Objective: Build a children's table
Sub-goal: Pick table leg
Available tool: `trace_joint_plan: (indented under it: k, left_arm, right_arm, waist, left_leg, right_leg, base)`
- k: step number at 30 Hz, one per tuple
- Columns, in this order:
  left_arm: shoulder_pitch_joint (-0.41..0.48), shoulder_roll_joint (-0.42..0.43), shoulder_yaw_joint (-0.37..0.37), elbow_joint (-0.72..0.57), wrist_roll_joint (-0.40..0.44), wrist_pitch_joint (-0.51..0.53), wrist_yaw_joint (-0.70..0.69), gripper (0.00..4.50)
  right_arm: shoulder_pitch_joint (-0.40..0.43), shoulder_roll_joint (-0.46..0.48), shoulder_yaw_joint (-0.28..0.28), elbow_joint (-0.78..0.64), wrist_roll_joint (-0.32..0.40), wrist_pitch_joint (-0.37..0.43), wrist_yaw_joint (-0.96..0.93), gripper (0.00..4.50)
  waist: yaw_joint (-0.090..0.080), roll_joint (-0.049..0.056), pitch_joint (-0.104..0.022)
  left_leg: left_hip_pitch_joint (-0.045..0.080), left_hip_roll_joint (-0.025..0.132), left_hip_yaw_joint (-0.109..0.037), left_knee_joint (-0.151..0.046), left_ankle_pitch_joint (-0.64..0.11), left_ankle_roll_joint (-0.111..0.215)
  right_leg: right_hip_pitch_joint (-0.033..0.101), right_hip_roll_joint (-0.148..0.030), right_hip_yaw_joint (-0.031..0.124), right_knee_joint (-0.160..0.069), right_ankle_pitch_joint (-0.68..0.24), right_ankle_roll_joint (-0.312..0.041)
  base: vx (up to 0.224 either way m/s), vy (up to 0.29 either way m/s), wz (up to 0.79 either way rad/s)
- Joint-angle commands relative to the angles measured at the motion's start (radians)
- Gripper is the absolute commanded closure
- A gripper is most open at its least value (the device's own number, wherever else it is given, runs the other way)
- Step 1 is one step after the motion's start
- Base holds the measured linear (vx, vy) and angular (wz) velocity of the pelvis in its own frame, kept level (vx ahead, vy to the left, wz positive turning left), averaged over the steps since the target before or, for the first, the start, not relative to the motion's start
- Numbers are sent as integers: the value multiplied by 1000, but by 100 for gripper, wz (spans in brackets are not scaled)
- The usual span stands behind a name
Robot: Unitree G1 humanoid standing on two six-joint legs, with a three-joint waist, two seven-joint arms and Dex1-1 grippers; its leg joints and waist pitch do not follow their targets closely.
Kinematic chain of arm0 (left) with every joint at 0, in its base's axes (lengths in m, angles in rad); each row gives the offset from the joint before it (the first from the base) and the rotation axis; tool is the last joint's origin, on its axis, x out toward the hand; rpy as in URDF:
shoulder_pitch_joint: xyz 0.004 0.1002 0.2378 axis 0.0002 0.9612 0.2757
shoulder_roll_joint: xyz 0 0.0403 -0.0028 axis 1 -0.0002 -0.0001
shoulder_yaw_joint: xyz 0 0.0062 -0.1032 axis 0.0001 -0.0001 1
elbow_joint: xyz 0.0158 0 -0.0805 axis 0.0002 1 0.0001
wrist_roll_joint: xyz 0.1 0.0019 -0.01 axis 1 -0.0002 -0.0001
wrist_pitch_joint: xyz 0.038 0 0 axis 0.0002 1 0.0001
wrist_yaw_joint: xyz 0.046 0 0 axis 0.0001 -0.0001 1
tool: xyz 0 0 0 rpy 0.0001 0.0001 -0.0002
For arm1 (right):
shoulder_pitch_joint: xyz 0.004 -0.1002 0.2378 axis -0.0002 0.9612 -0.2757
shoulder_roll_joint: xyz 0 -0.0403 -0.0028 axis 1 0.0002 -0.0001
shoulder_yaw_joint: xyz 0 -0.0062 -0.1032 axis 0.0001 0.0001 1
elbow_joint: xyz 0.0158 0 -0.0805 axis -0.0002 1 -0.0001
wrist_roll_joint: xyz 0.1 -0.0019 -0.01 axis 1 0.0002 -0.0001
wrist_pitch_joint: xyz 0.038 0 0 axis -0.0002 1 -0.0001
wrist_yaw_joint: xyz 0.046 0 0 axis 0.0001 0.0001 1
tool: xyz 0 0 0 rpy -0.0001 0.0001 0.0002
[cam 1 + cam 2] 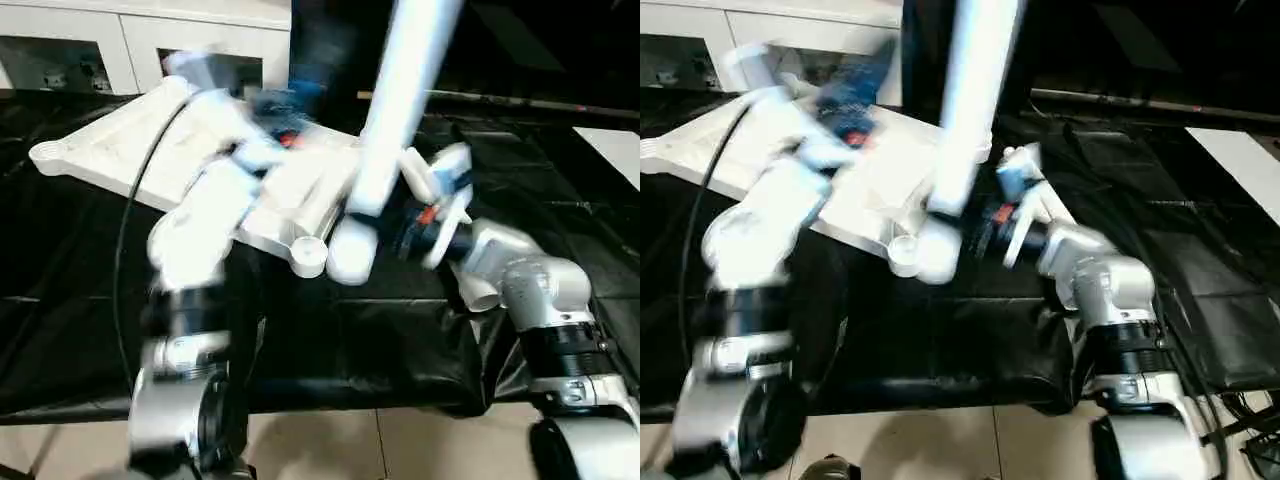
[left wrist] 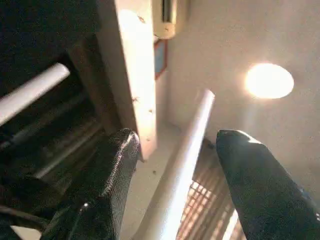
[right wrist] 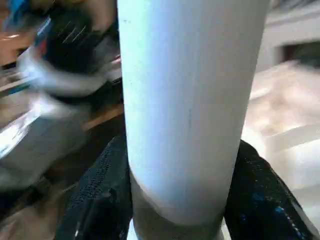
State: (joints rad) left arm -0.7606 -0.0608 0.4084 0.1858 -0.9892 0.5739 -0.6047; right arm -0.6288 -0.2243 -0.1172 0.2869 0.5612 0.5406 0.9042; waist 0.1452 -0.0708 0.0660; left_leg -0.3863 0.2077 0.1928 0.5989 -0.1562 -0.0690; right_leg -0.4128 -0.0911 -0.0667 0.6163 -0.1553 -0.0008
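Black sheeting, creased and glossy, covers the large work table [image 1: 90,330], and pale floor tiles show below its near edge. Behind it stands a white cabinet [image 1: 150,40] with dark compartments. A flat white panel [image 1: 1245,165] lies on the far right of the black surface.

On the sheeting rests the white plastic tabletop [image 1: 120,150], lying flat; its raised rim and a round corner socket [image 1: 309,256] at the near corner are plain to see. A long white tubular leg [image 1: 400,90] rises steeply from just beside that socket, its rounded lower end hanging at the tabletop's near corner, its upper end running out past the top of the head views.

The right gripper [image 3: 175,200] is clamped on this leg near its lower end, a black finger on each side of the tube. The left gripper [image 2: 175,190] sits over the tabletop, blurred in the head views; seen from its own wrist, its two black fingers [image 2: 107,185] stand well apart with a white leg passing between them, neither finger touching it. Another white tube [image 2: 30,92] shows off to one side in that wrist view.
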Motion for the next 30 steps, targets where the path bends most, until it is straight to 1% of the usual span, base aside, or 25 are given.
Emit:
trace_joint_plan:
  k: [1, 2, 3, 4, 6, 7, 8, 9, 11, 12, 13, 15, 16, 17, 19, 20, 22, 23, 24, 25, 26, 27, 28, 29, 30]
  left_arm:
    - [4, 16, -22, -27, 34, 17, 41, 153]
    - [68, 129, -137, -15, 308, -31, 136, 153]
    - [94, 173, -186, -9, 420, -56, 176, 153]
    - [98, 181, -195, -8, 438, -61, 185, 153]
    - [173, 268, -275, 1, 657, -208, 253, 153]
    - [214, 283, -272, -21, 707, -253, 290, 153]
    - [236, 286, -262, -40, 715, -249, 316, 153]
    - [265, 294, -256, -67, 736, -241, 355, 153]
    - [327, 309, -253, -129, 816, -286, 409, 153]
    - [362, 314, -256, -162, 863, -324, 439, 153]
    - [390, 308, -255, -177, 884, -351, 452, 153]
    - [410, 307, -264, -181, 897, -374, 470, 153]
    - [431, 290, -261, -186, 901, -379, 505, 153]
    - [466, 260, -267, -182, 932, -418, 564, 153]
    - [480, 246, -268, -182, 941, -431, 580, 153]
    - [501, 231, -277, -185, 957, -443, 601, 153]
    - [521, 217, -289, -191, 976, -451, 619, 153]
    - [524, 215, -293, -193, 980, -450, 621, 153]
    - [532, 210, -303, -197, 995, -455, 625, 153]
    - [536, 205, -311, -198, 1004, -463, 628, 153]
    - [536, 204, -311, -198, 1004, -464, 628, 153]
    - [534, 199, -315, -195, 1007, -475, 633, 153]
    - [533, 198, -316, -194, 1008, -479, 634, 153]
    - [533, 192, -322, -192, 1015, -486, 637, 153]
    - [533, 191, -323, -192, 1016, -487, 638, 153]
  right_arm:
    - [-8, -2, -25, 10, -55, -56, -77, 261]
    - [12, 2, -24, 21, -153, -139, -218, 261]
    - [21, 3, -29, 18, -175, -151, -262, 261]
    - [23, 3, -30, 17, -177, -152, -269, 261]
    - [59, 16, -51, -17, -229, -203, -382, 261]
    - [81, 29, -69, -40, -244, -206, -438, 261]
    - [99, 34, -73, -57, -258, -203, -469, 261]
    - [126, 36, -70, -86, -285, -209, -502, 261]
    - [194, 42, -46, -159, -341, -216, -550, 261]
    - [235, 48, -28, -199, -369, -225, -567, 261]
    - [268, 57, -14, -226, -381, -223, -575, 261]
    - [291, 64, -2, -239, -387, -226, -587, 261]
    - [314, 63, 14, -244, -400, -242, -593, 261]
    - [347, 64, 39, -244, -429, -277, -615, 261]
    - [357, 71, 38, -247, -426, -279, -621, 261]
    - [368, 85, 34, -260, -422, -274, -635, 261]
    - [380, 93, 35, -276, -430, -271, -644, 261]
    - [382, 93, 34, -277, -429, -270, -644, 261]
    - [389, 98, 36, -281, -429, -267, -645, 261]
    - [398, 102, 43, -282, -430, -266, -642, 261]
    - [399, 102, 44, -282, -430, -266, -642, 261]
    - [404, 101, 57, -287, -431, -265, -647, 261]
    - [404, 102, 61, -288, -431, -265, -649, 261]
    - [405, 104, 66, -292, -428, -264, -650, 261]
    - [405, 104, 67, -291, -428, -264, -650, 261]
  waist:
    - [-5, 26, -83]
    - [-6, 28, -83]
    - [-12, 25, -78]
    - [-15, 24, -77]
    - [-13, 27, -81]
    - [-14, 22, -83]
    - [-16, 26, -86]
    - [-17, 26, -88]
    - [-17, 27, -86]
    - [-16, 29, -85]
    - [-17, 44, -83]
    - [-21, 40, -80]
    - [-20, 62, -79]
    - [-25, 58, -74]
    - [-30, 55, -69]
    - [-33, 57, -72]
    - [-35, 51, -72]
    - [-29, 53, -71]
    - [-22, 39, -71]
    - [-13, 35, -71]
    - [-8, 38, -70]
    - [-4, 32, -67]
    - [-5, 41, -66]
    - [-10, 36, -66]
    - [-13, 43, -68]
  left_leg:
    - [28, 18, -13, -70, -269, -52]
    - [30, 19, -16, -73, -280, -61]
    - [31, 23, -22, -82, -291, -76]
    - [33, 21, -23, -84, -304, -79]
    - [33, 21, -24, -84, -297, -86]
    - [31, 22, -24, -85, -284, -86]
    - [29, 21, -22, -82, -251, -88]
    - [29, 21, -20, -80, -227, -87]
    - [27, 22, -17, -78, -215, -76]
    - [27, 22, -18, -80, -222, -71]
    - [26, 22, -19, -82, -250, -66]
    - [28, 19, -19, -84, -301, -62]
    - [31, 18, -21, -84, -326, -68]
    - [35, 16, -20, -85, -381, -68]
    - [33, 14, -21, -86, -425, -62]
    - [34, 10, -21, -82, -436, -51]
    - [21, 5, -16, -77, -394, -6]
    - [16, 5, -15, -69, -345, 29]
    - [6, 3, -15, -53, -296, 66]
    - [-4, 5, -24, -30, -245, 97]
    - [-10, 7, -32, -14, -226, 112]
    - [-14, 16, -46, 1, -205, 125]
    - [-13, 16, -52, -13, -210, 129]
    - [-12, 13, -49, -25, -220, 136]
    - [-7, 11, -46, -37, -232, 143]
  right_leg:
    - [50, -41, 31, -72, -237, -178]
    - [49, -41, 30, -74, -259, -156]
    - [44, -38, 30, -77, -307, -87]
    - [45, -39, 30, -80, -344, -59]
    - [44, -46, 34, -91, -391, -14]
    - [44, -46, 34, -89, -376, -9]
    - [45, -43, 34, -78, -308, -28]
    - [45, -40, 34, -70, -239, -62]
    - [45, -37, 34, -62, -171, -94]
    - [45, -37, 34, -64, -174, -97]
    - [46, -38, 35, -68, -184, -94]
    - [43, -37, 36, -78, -241, -91]
    - [39, -37, 36, -77, -258, -92]
    - [34, -35, 35, -88, -315, -85]
    - [33, -35, 34, -103, -395, -62]
    - [32, -41, 35, -107, -453, -50]
    - [39, -65, 45, -119, -530, -35]
    - [42, -88, 58, -130, -587, -26]
    - [51, -115, 75, -140, -637, -9]
    - [59, -156, 97, -151, -690, 5]
    - [61, -183, 113, -158, -720, 9]
    - [60, -208, 122, -167, -771, 5]
    - [57, -190, 109, -163, -763, -11]
    - [57, -173, 96, -158, -736, -19]
    - [55, -154, 82, -151, -697, -27]
  base:
    - [0, 0, 0]
    - [0, 0, 0]
    - [0, 0, 0]
    - [0, 0, 0]
    - [0, 0, 0]
    - [0, 0, 0]
    - [0, 0, 0]
    - [0, 0, 0]
    - [0, 0, 0]
    - [0, 0, 0]
    - [0, 0, 0]
    - [0, 0, 0]
    - [0, 0, 0]
    - [0, 0, 0]
    - [0, 0, 0]
    - [0, 0, 0]
    - [0, 0, 0]
    - [0, 0, 0]
    - [0, 0, 0]
    - [0, 0, 0]
    - [0, 0, 0]
    - [-22, 82, -7]
    - [-15, 126, -9]
    - [-15, 126, -9]
    - [-4, 152, -1]
